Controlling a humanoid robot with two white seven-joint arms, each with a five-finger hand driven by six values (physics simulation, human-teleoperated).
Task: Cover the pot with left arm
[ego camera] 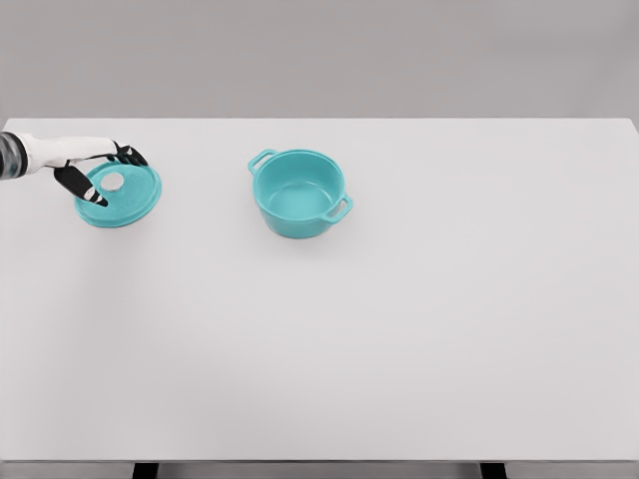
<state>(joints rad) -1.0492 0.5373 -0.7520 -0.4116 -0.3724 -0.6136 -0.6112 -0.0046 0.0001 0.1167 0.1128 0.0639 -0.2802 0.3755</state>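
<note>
Your teal pot (300, 195) stands upright and uncovered on the white table (399, 339), a little left of the middle and toward the far half. Its two loop handles point to the far left and the near right, and you can see straight down into its bare inside. The teal lid (125, 197) that matches it lies flat on the table well to the pot's left, with its pale round knob (113, 182) facing up.

Your left hand (92, 172) comes in from the left edge and sits over the lid's left part. Its dark fingers (82, 186) are spread: one reaches across the lid's left rim on the near side, others lie by the far rim, and the knob sits between them. You cannot tell from this view whether they press on the lid or only hover above it.

Between lid and pot you have a bare stretch of tabletop. The lid lies near the table's left edge; the pot is well clear of every edge. The whole near half and right side are open white surface.
</note>
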